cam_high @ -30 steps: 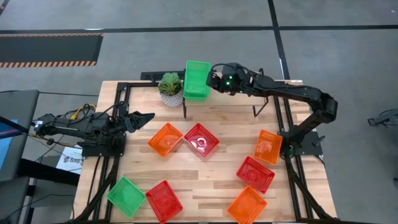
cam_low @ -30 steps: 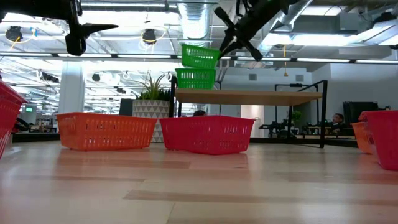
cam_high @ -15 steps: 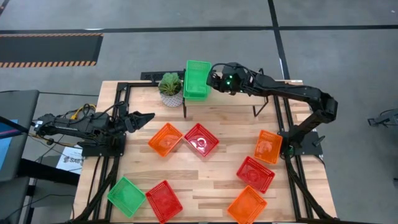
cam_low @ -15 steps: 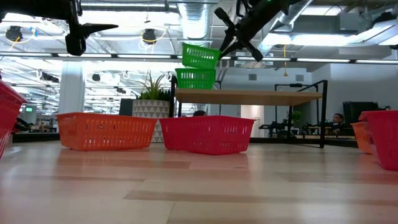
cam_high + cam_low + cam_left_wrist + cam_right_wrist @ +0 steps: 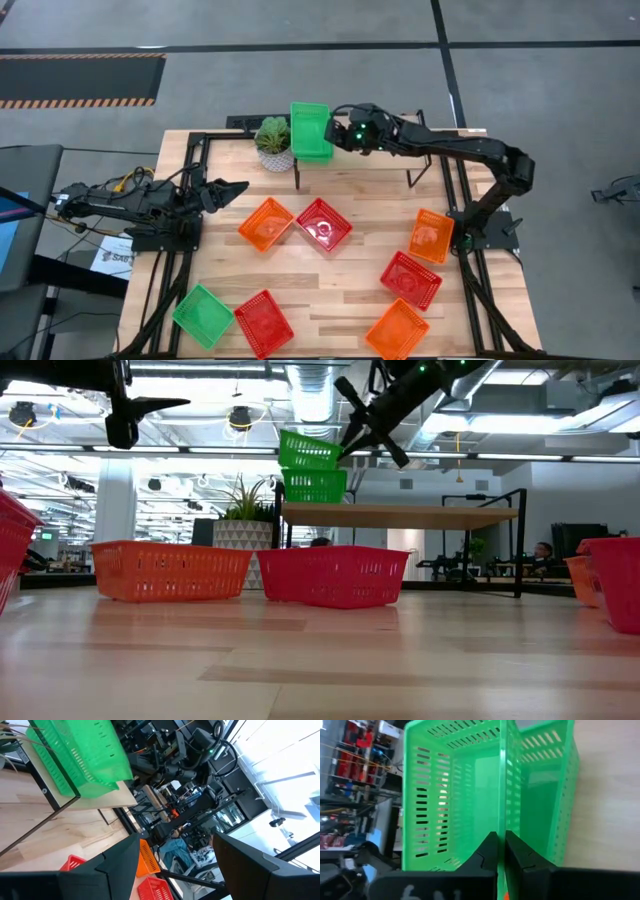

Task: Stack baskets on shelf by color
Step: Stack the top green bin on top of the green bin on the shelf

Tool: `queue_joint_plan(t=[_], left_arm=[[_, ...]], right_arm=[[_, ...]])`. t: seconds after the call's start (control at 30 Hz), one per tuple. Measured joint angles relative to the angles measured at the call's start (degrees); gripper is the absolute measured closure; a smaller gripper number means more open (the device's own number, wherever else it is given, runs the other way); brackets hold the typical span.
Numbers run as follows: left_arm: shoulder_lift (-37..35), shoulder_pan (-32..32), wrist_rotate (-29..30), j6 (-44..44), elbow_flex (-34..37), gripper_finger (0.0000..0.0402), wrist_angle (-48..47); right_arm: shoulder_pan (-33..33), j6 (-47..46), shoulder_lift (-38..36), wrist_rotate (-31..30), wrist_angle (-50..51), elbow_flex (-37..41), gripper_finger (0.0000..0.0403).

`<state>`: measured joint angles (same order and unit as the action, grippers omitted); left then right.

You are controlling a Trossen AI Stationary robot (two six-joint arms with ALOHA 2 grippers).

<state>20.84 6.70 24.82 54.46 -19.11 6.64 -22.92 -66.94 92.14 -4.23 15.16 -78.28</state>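
Note:
My right gripper (image 5: pixel 335 133) is shut on a green basket (image 5: pixel 311 131) over the left end of the light-wood shelf (image 5: pixel 370 163). In the low view this basket (image 5: pixel 308 451) hangs tilted just above a second green basket (image 5: pixel 314 486), whose base stands on the shelf (image 5: pixel 395 515). My left gripper (image 5: pixel 235 188) is open and hovers above the table's left side, touching nothing; the left wrist view shows it (image 5: pixel 175 865) looking toward the shelf and the green baskets (image 5: pixel 80 755). My right gripper (image 5: pixel 501 840) pinches the green basket's long wall (image 5: pixel 503 815) on the side toward the table's right, one finger inside the basket and one outside. The fingers (image 5: pixel 352 430) come slanting down from the table's right. The basket is lifted clear and tilted over the lower green one.
A white-potted plant (image 5: pixel 274 142) stands just left of the shelf. On the table lie an orange basket (image 5: pixel 266 223), a red one (image 5: pixel 323 225), an orange (image 5: pixel 431 236), a red (image 5: pixel 411 279), an orange (image 5: pixel 397 329), a green (image 5: pixel 203 315) and a red (image 5: pixel 264 323).
My right gripper has carried the held green basket a short way toward the table's left, so it now hangs more squarely over the green basket on the shelf. It stays shut on the basket. The left arm has kept still.

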Motion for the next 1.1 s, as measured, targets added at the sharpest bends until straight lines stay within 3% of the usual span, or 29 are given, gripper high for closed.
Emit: queue_joint_plan(t=[1.1], left_arm=[[0.0,0.0,0.0,-0.1,0.0,0.0162,0.2]], right_arm=[[-0.5,2.5,-1.4,-0.3,6.2,0.0,0.0378]])
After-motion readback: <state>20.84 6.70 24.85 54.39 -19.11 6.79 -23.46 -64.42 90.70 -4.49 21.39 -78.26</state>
